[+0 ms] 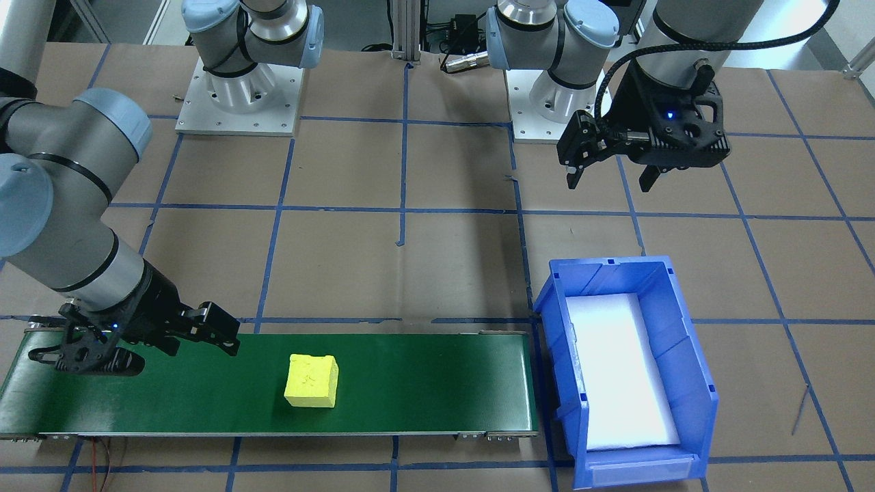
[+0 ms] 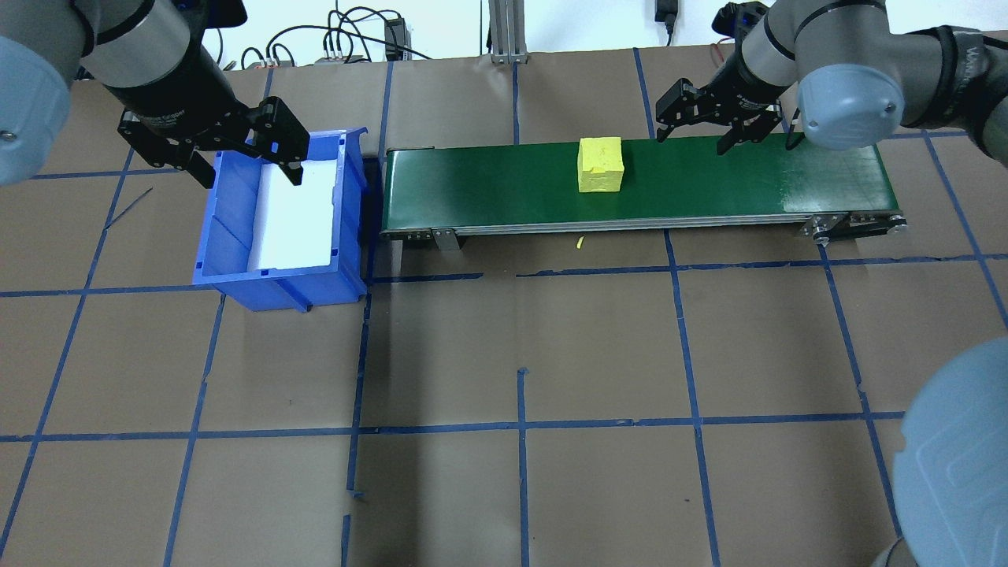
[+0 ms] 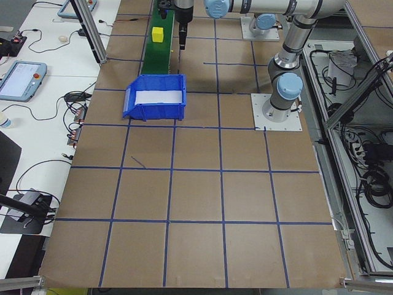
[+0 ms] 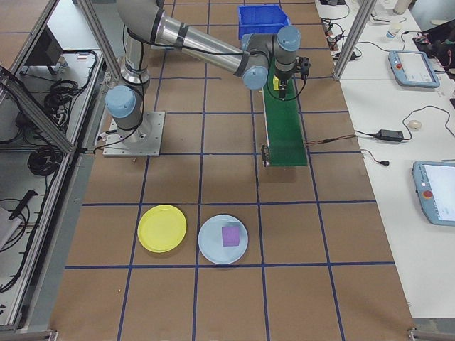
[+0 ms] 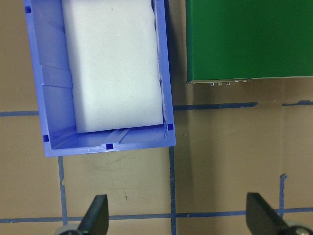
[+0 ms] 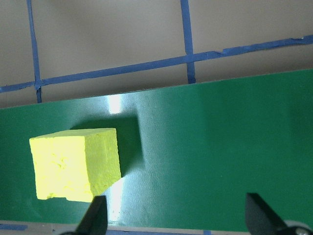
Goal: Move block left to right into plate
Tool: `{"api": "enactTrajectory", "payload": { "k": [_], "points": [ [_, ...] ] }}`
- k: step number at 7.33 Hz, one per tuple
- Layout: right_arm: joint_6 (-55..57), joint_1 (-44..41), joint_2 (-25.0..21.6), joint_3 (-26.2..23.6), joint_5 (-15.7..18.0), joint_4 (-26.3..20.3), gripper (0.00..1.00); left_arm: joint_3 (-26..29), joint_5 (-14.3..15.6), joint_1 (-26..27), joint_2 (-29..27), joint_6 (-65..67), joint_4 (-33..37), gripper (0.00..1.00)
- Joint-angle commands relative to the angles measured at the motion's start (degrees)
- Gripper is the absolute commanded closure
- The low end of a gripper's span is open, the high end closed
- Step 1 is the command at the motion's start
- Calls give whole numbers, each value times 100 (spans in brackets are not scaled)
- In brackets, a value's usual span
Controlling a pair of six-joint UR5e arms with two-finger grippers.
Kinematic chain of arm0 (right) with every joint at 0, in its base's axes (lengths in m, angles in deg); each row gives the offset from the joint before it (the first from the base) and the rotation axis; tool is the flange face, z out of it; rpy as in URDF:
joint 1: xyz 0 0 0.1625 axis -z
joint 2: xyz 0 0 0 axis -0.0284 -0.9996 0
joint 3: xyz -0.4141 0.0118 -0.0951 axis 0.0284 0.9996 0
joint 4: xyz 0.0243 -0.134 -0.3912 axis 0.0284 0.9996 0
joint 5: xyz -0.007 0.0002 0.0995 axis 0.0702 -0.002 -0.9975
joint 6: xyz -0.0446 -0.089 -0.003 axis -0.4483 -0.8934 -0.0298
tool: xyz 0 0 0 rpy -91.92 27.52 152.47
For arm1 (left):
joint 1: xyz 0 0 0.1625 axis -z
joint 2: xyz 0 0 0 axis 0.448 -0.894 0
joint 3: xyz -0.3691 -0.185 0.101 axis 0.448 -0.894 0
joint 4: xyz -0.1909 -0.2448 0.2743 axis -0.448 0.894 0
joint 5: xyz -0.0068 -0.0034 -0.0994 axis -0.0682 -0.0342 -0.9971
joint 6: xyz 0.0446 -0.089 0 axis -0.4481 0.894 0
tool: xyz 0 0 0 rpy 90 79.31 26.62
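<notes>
In the overhead view, the left gripper (image 2: 250, 161) hangs above the far end of the blue bin (image 2: 228, 260), its fingers spread wide with nothing between them. A white foam pad (image 2: 291, 216) lies flat in the bottom of the bin. Just beside the bin, the green conveyor belt (image 2: 709, 189) runs across the brown paper table (image 2: 551, 354), which is marked with a blue tape grid. The yellow block (image 2: 601, 164) sits on the belt about midway along, near the middle of its width, upright and free of both grippers. To its right the right gripper (image 2: 691, 138) hovers over the belt near the block but apart from it, fingers open and empty. In the right side view, the yellow plate (image 4: 162, 228) lies on the table well apart from the belt, just beside a pale blue plate (image 4: 222, 240) with a purple block (image 4: 230, 235) on it.
</notes>
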Motion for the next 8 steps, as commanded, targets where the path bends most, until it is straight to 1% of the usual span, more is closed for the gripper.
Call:
{"api": "enactTrajectory", "payload": {
  "k": [1,3,4,5,8],
  "points": [
    [-10,-4,164,45,-45,178,0,-9,13,-7,5,0,0,0],
    [42,-4,252,45,-290,179,0,-1,13,54,-21,0,-8,0],
    [25,-4,270,37,-291,179,0,-9,30,2,5,-9,35,0],
    [-45,-4,296,36,-300,179,0,-18,109,28,5,0,18,0],
    [-193,-4,358,19,-291,179,3,-36,118,55,5,-9,53,0]
  ]
}}
